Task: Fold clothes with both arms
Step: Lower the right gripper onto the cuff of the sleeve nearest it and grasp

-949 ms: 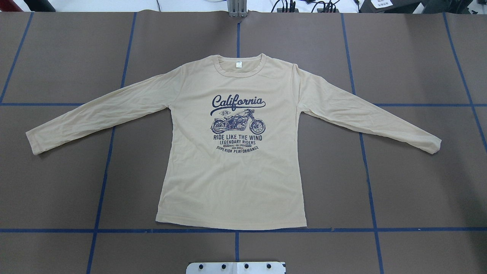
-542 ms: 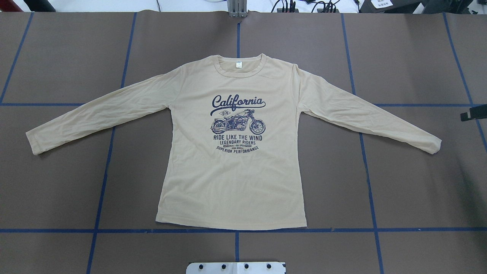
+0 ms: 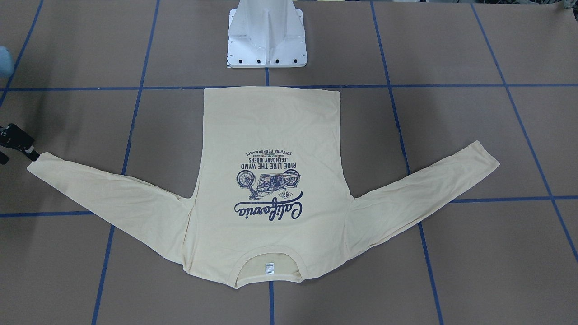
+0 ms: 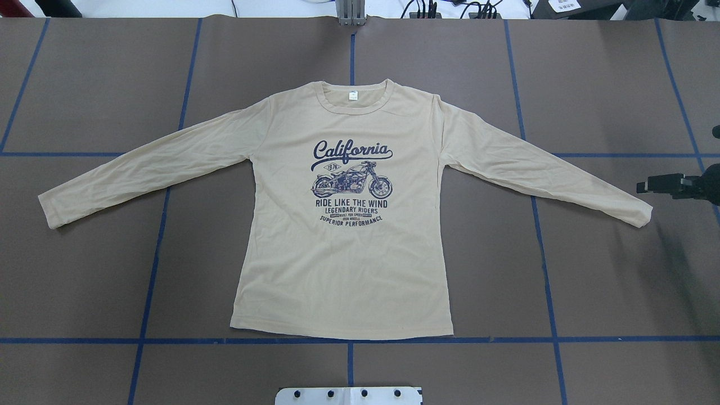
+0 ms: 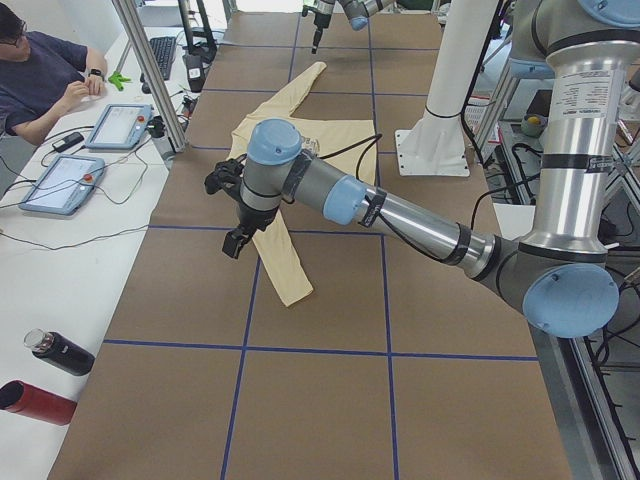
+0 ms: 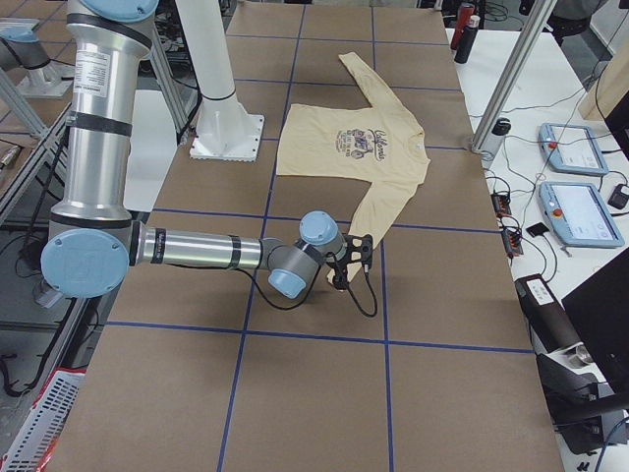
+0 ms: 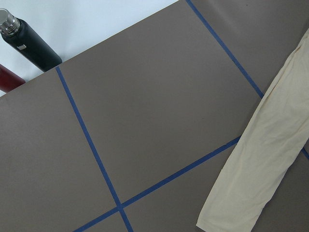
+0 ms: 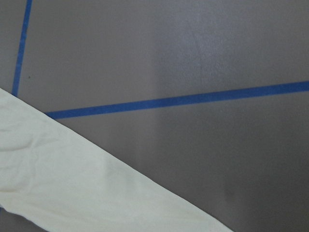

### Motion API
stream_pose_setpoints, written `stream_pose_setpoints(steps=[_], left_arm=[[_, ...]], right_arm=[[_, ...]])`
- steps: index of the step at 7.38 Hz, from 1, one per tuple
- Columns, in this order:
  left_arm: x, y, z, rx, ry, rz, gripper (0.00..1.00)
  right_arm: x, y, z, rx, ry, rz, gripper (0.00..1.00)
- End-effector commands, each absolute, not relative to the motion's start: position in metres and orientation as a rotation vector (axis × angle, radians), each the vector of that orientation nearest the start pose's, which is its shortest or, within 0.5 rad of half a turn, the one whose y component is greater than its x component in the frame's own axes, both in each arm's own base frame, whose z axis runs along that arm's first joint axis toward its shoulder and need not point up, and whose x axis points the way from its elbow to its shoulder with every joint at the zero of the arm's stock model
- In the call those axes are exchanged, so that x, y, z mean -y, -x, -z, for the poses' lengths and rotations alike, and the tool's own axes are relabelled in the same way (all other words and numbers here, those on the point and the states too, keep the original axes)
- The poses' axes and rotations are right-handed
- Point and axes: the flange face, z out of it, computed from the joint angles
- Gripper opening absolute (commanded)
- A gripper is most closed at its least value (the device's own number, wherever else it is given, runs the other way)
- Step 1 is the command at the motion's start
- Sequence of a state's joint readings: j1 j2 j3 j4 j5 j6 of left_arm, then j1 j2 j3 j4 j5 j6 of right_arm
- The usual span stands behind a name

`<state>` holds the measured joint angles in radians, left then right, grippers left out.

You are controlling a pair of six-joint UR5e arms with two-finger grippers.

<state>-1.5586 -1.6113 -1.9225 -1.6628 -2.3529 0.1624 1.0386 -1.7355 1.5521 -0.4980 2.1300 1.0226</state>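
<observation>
A cream T-shirt (image 4: pixel 343 253) is lying flat, print up, mid-table (image 4: pixel 112 281). The right gripper (image 4: pixel 644 184) is hovering just beside the right cuff (image 4: pixel 635 211), at the shirt's three o'clock. Its fingers are wide open, as are those of the left gripper (image 5: pixel 235 240), high above the table on the nine o'clock side. Each should be pinching its cuff's edge cleanly. Open tabletop is lying all around for sweeping inward.

The table (image 4: pixel 607 84) in front of me is covered in dull brown sheeting, squared off by blue tape lines. A white metal pedestal base (image 3: pixel 267 34) stands at my edge. Off my left end, on a white bench (image 5: pixel 60 290), a black flask with a silver cap (image 7: pixel 29 43) stands beside a dark red bottle (image 5: pixel 35 402). Farther along are two grey touchscreen pendants (image 5: pixel 125 125) and a seated person in a dark shirt (image 5: pixel 40 75).
</observation>
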Motion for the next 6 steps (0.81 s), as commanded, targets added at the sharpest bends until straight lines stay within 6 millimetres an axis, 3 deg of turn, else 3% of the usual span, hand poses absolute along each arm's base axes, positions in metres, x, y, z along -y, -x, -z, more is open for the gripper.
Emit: stream_pose_setpoints(steps=[1,2,5,6], left_arm=[[0.498,0.057,-0.457,-0.734,-0.511,-0.351,1.00],[0.497,0.057,-0.458,-0.734,-0.510,-0.350,1.00],[0.497,0.057,-0.459,-0.732,-0.509,-0.351,1.00],[0.497,0.057,-0.460,-0.732,-0.507,-0.350,1.00]], right_arm=[[0.377,0.139,-0.635,0.950,-0.247,-0.203,0.96],[0.371,0.143,-0.638,0.936,-0.245,-0.196,0.92],[0.401,0.180,-0.624,0.936,-0.297,-0.182,0.85],[0.407,0.184,-0.635,0.926,-0.293,-0.177,0.85]])
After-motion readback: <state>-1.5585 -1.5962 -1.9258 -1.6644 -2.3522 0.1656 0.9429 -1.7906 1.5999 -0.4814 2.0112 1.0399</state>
